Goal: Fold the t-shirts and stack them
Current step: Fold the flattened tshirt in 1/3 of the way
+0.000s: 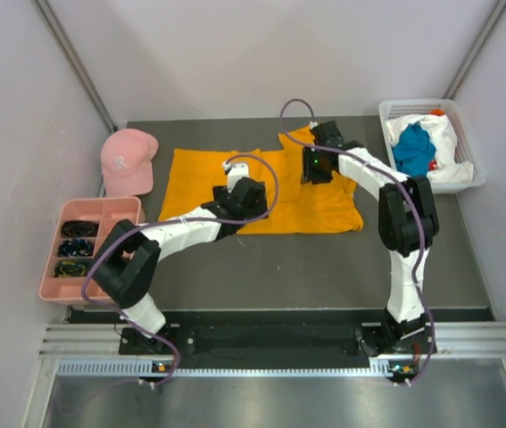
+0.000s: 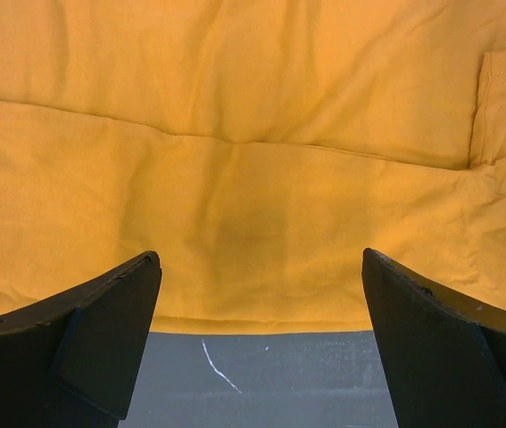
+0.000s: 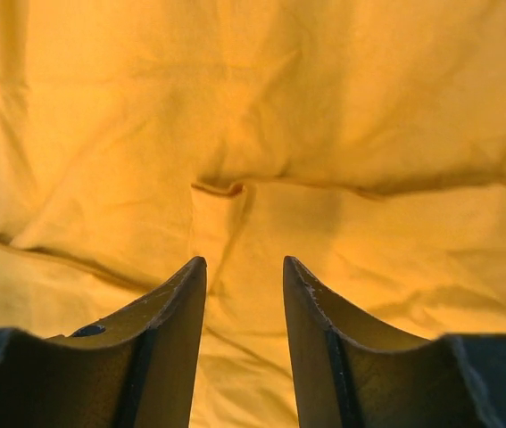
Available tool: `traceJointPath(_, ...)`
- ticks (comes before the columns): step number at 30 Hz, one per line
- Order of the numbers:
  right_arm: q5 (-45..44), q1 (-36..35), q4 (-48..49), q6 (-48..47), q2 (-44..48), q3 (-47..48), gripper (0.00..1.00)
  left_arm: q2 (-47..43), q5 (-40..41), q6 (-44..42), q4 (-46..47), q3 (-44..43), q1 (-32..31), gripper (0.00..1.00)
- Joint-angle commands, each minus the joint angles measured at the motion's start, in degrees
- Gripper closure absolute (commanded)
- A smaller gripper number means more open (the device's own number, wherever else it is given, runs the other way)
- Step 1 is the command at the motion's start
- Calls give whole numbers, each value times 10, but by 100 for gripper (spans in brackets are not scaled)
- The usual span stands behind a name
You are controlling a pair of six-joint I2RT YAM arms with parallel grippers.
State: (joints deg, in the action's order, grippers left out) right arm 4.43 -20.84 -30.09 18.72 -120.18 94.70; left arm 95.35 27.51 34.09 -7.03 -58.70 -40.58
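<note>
The orange-yellow t-shirt (image 1: 199, 183) lies spread flat across the middle of the table. My left gripper (image 1: 239, 203) hangs over its near hem, jaws wide open and empty; in the left wrist view the gripper (image 2: 261, 259) frames the shirt (image 2: 253, 134) and its hem, with bare table below. My right gripper (image 1: 317, 174) is over the shirt's far right part. In the right wrist view that gripper (image 3: 244, 260) stands partly open with nothing between its fingers, above wrinkled cloth (image 3: 342, 107). A teal-blue t-shirt (image 1: 413, 152) and a white one (image 1: 444, 134) lie bunched in the basket.
A white plastic basket (image 1: 477, 169) stands at the back right. A pink cap (image 1: 128, 160) lies at the back left, and a pink compartment tray (image 1: 114, 209) with dark items sits in front of it. Walls close in on both sides.
</note>
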Motion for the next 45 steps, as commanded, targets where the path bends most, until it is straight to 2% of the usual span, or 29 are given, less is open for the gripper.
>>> traceJointPath(1,-53,-6,-6,3,119,-32,59,-33,12,-17,9,-1,1,1)
traceJointPath(9,-130,-5,-15,37,238,-178,58,-64,12,-7,-11,20,29,1)
traceJointPath(16,-66,-5,28,58,270,-275,57,-83,-24,7,-15,83,107,1)
traceJointPath(21,-28,-6,52,71,289,-334,57,-77,-32,6,-5,109,120,1)
traceJointPath(31,-87,-5,35,75,290,-359,57,-18,-11,36,27,111,135,1)
traceJointPath(36,-143,-6,4,85,292,-359,57,18,-4,48,18,97,139,1)
traceJointPath(45,-185,-6,0,106,286,-385,57,18,3,52,15,105,145,1)
